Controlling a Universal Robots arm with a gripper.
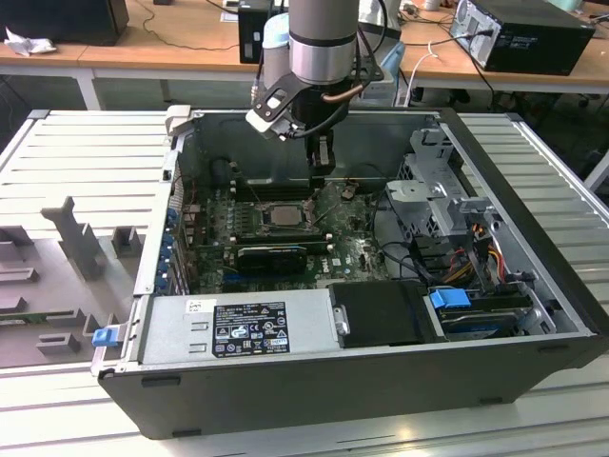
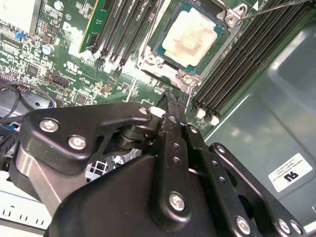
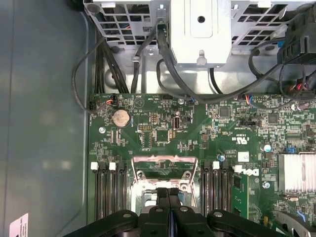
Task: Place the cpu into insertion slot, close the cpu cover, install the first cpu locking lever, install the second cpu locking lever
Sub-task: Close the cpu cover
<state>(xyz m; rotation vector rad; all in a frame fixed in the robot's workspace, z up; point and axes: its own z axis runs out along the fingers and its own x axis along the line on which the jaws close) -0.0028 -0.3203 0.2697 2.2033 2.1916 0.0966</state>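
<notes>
- As the arm reaches down into the open computer case (image 1: pixel 533 181), you have the gripper (image 1: pixel 324 169) low over the motherboard (image 3: pixel 163 129), just beside the insertion slot (image 2: pixel 150 60).
- Its two fingers (image 3: pixel 161 198) are pressed flat together, and you can see nothing held between them.
- The cpu (image 2: pixel 195 37) sits in the slot with its pale face up.
- The cpu cover (image 2: pixel 220 49) is raised open, leaving the chip uncovered.
- In the second wrist view the fingertips point at the socket's edge, between two banks of black memory slots (image 2: pixel 232 74). You cannot tell whether they touch the board.
- A thin metal rod (image 2: pixel 269 7) runs off from one corner of the socket. You cannot tell whether it is latched.
- In the exterior view the long black graphics card (image 1: pixel 271 255) lies on the socket's near side, apart from the gripper.
</notes>
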